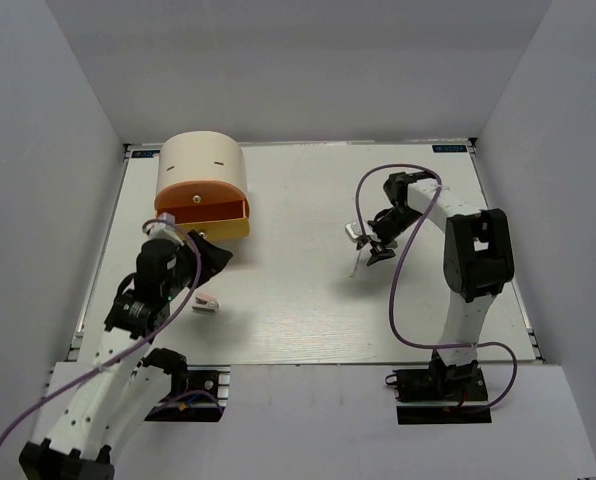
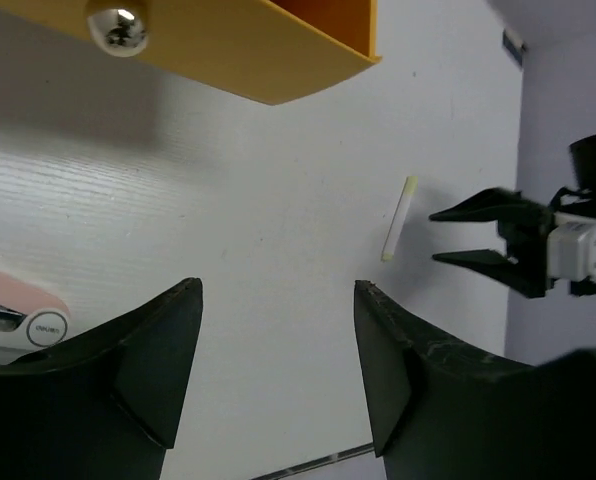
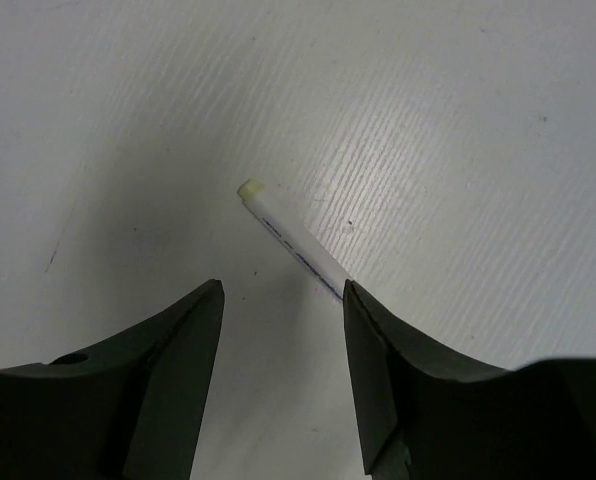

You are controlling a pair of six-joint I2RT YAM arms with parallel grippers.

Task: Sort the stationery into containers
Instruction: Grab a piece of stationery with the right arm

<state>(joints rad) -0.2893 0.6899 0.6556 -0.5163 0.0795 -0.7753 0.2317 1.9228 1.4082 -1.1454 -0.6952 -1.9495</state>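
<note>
Right fingers (image 3: 168,360) apart and empty, poised over the pen (image 3: 296,247), which lies flat on the table (image 3: 458,120); judged aligned for pickup. Left fingers (image 2: 143,360) apart and empty beside the open drawer (image 2: 228,50), probably on standby.

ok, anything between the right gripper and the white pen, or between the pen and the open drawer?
Nothing visible. The right gripper is open right over the white pen. The table from there to the open drawer looks bare; only the left gripper, by the drawer front, might crowd the drop.
</note>
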